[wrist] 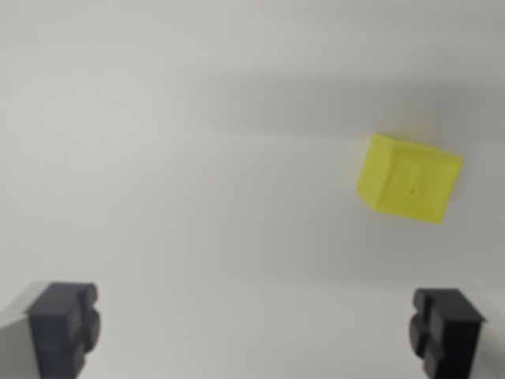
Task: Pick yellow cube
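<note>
The cube [409,178] is yellow and lies on a plain pale surface [197,158], in the wrist view's right half and a little above the picture's middle height. It sits turned at an angle to the frame, so that one corner points toward the wrist view's left and its top edge slopes down toward the right; a broad face with a small dark dot at its centre is toward the camera, and a narrower face shows on its left side. The picture is somewhat blurred, so finer marks on the cube cannot be made out. The gripper [255,335] is spread wide: its two dark fingers stand at the bottom corners of the view, one finger [63,328] near the left edge and the other finger [446,332] near the right edge, with bare surface between them. Nothing is held between them. The cube is apart from both fingers, touching neither. It lies well above the line joining the fingertips in the picture, and off to the right of the midpoint between them, almost directly above the right finger though slightly to that finger's left. A soft grey shadow band crosses the surface above the cube, and a fainter one lies below it, just above the fingers.
</note>
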Robot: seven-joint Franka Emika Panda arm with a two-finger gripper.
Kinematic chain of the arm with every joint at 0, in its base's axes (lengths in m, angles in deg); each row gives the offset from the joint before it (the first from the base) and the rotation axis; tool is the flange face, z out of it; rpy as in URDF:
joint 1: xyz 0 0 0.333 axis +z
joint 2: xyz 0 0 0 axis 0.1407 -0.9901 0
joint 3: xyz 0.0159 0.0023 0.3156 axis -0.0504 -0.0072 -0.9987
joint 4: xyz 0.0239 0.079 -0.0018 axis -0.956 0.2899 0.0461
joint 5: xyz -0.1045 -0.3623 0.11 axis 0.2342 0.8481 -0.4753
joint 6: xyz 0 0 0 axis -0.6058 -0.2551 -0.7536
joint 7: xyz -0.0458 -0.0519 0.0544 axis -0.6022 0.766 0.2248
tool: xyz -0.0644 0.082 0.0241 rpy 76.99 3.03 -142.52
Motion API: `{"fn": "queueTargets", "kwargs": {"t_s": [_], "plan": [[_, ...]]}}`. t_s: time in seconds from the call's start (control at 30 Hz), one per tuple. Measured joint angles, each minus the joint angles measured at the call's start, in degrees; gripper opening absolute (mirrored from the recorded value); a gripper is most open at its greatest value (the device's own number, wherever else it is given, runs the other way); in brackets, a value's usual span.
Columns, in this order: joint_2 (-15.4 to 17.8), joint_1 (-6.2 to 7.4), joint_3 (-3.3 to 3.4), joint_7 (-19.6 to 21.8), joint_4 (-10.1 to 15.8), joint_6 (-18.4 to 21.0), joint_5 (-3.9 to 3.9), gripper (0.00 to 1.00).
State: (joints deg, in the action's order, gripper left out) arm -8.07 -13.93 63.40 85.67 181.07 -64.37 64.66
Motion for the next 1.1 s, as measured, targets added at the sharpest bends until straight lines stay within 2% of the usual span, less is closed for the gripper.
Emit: {"fn": "queueTargets", "kwargs": {"t_s": [0.6,1.1], "plan": [[-4.16,-3.15,0.00,-0.69,1.50,-5.34,-0.23,1.00],[-8.27,-5.75,0.00,-1.29,1.80,-9.45,-0.40,1.00]]}}
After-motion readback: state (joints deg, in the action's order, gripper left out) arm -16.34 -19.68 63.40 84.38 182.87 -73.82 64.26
